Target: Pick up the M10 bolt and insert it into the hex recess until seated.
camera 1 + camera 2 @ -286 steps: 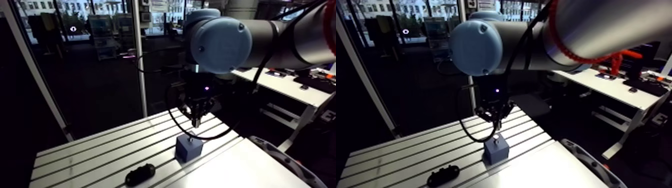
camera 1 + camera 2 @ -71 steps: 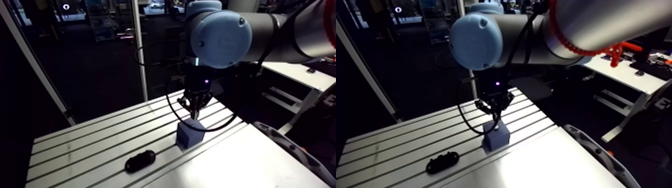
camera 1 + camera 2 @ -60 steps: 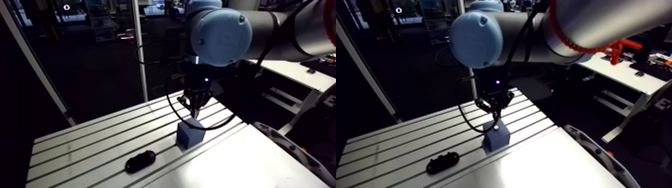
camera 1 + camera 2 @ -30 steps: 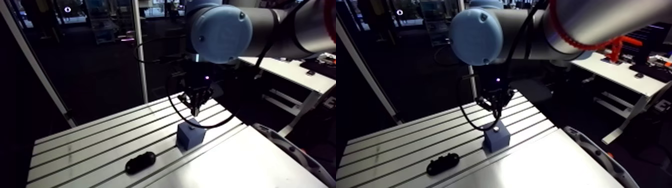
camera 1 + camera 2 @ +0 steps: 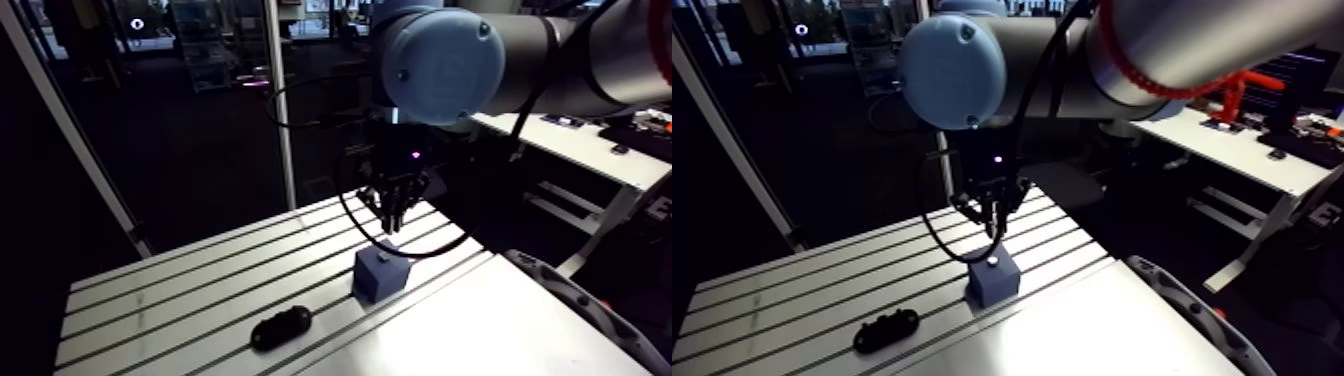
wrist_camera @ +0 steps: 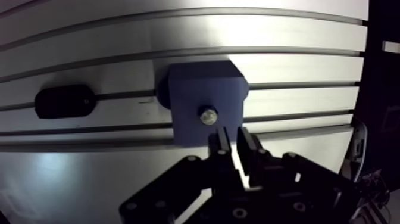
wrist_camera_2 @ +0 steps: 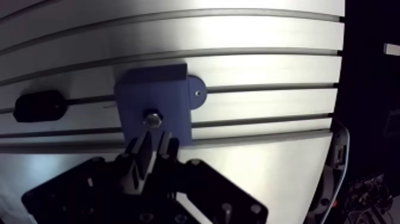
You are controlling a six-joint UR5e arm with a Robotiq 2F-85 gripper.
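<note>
Within blue block (image 6: 199, 89), bolt (image 6: 208, 115) (gripper (image 6: 233, 134) empty above)

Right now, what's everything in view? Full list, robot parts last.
table: 1, silver slotted aluminium, under everything.
block: 1, blue, standing on the table.
bolt: 1, metallic, head showing in the block's top face.
black oblong part: 1, black, lying on the table beside the block, apart from it.
end effector: 1, black, above the block's near edge, fingers slightly apart, holding nothing.
</note>
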